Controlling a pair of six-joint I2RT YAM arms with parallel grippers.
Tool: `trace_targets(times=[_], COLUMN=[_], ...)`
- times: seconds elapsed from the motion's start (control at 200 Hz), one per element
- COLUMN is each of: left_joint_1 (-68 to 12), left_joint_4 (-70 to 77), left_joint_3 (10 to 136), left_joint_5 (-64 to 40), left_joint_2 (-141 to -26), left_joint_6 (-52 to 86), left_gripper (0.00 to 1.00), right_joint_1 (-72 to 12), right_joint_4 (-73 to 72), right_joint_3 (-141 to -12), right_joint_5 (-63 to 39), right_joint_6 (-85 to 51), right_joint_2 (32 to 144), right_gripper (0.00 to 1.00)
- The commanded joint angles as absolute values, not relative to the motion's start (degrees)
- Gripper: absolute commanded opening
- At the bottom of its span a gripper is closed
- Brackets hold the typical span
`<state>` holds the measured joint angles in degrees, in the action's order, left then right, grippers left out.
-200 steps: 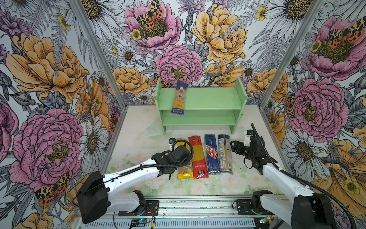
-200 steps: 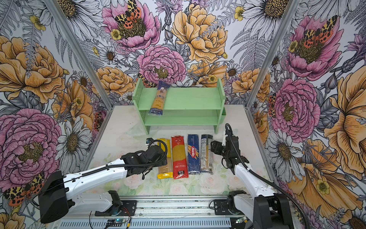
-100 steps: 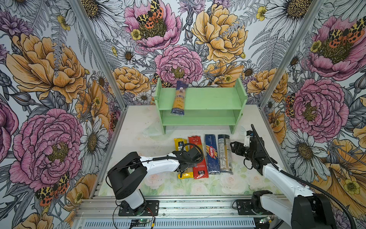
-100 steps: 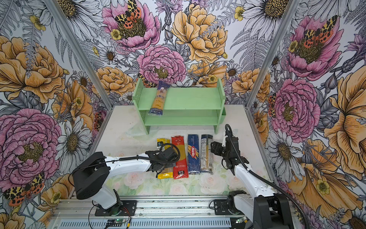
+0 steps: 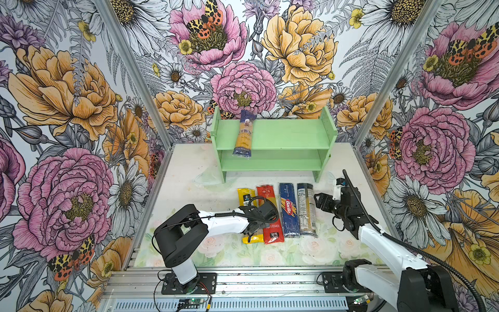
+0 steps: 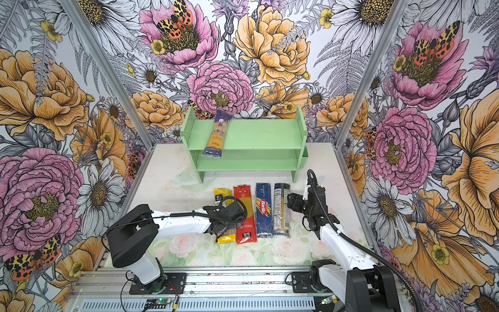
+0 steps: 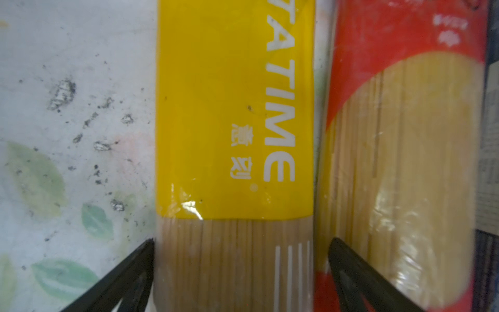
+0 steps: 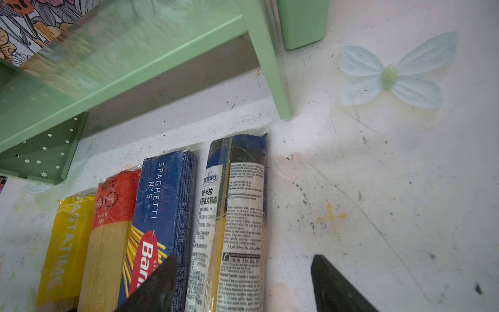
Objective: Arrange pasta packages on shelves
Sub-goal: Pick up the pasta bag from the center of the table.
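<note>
Pale green wood: two-tier rack (image 5: 270, 163), standing at 12 o'clock on the bench (image 5: 189, 175), close against the flowered back wall (image 5: 243, 54).

Item 1. Blue-ended clear packet (image 5: 243, 133): lies front to back across the rack's upper shelf (image 5: 286, 135), toward its 9 o'clock end. The near end overhangs the shelf's front edge.

Items 2–5. Four packets lie flat on the bench, side by side, long axes running 12 to 6, just in front of the rack. From 9 to 3 o'clock:
- yellow packet (image 5: 244, 192) (white lettering ending "TATIME" shows in the left wrist view)
- red packet (image 5: 266, 194)
- dark blue Barilla packet (image 5: 289, 208)
- clear packet with white label (image 5: 306, 208)

A narrow gap shows between yellow and red.

Left tool (image 7: 242, 240): reaches in from 8 o'clock, low over the near half of the yellow packet. Its jaws are spread wide and straddle that packet. One finger is on the packet's 9 o'clock side over bare bench, the other over the red packet's 9 o'clock edge. It is not clamped, and the packet lies flat.

Right tool (image 5: 321, 201): at 3 o'clock of the row, just beside the clear packet with white label. Its jaws stand apart and it grips nothing.
</note>
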<state>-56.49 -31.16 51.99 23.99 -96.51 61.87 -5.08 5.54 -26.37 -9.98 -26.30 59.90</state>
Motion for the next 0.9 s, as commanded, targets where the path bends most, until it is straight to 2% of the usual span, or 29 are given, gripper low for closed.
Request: trace_targets(times=[0.0, 0.235, 0.335, 0.405, 0.575, 0.696, 0.801, 0.891], left_joint_1=[-55.92, -54.55, -54.58, -54.71, -55.09, -55.28, -55.37, -55.29], left_joint_4=[-31.23, -31.20, -31.11, -31.12, -31.19, -31.13, -31.26, -31.31], left_joint_3=[50.13, 49.83, 49.74, 49.66, 49.42, 48.90, 48.21, 47.82], left_joint_5=[24.18, 23.59, 22.79, 22.42, 22.06, 21.97, 21.93, 21.98], left_joint_2=[-95.98, -97.43, -98.23, -98.68, -98.89, -98.23, -97.48, -97.11], left_joint_6=[63.49, 61.82, 61.98, 61.87, 61.88, 61.88, 62.09, 62.49], left_gripper=[0.99, 0.95, 0.84, 0.73, 0.64, 0.53, 0.30, 0.21], right_joint_1=[-5.52, -5.54, -5.53, -5.49, -5.53, -5.53, -5.46, -5.53], right_joint_4=[5.27, 5.23, 5.19, 5.24, 5.27, 5.27, 5.27, 5.25], right_joint_3=[-25.40, -25.49, -25.44, -25.41, -25.64, -25.58, -25.55, -25.41], right_joint_5=[-10.20, -10.08, -10.04, -9.93, -10.05, -10.03, -10.20, -10.28], right_joint_6=[-26.21, -26.02, -26.19, -26.12, -26.17, -26.15, -26.15, -26.18], right_joint_2=[58.97, 59.15, 59.18, 59.24, 59.36, 59.35, 59.24, 59.19], right_gripper=[0.79, 0.80, 0.79, 0.79, 0.79, 0.79, 0.79, 0.79])
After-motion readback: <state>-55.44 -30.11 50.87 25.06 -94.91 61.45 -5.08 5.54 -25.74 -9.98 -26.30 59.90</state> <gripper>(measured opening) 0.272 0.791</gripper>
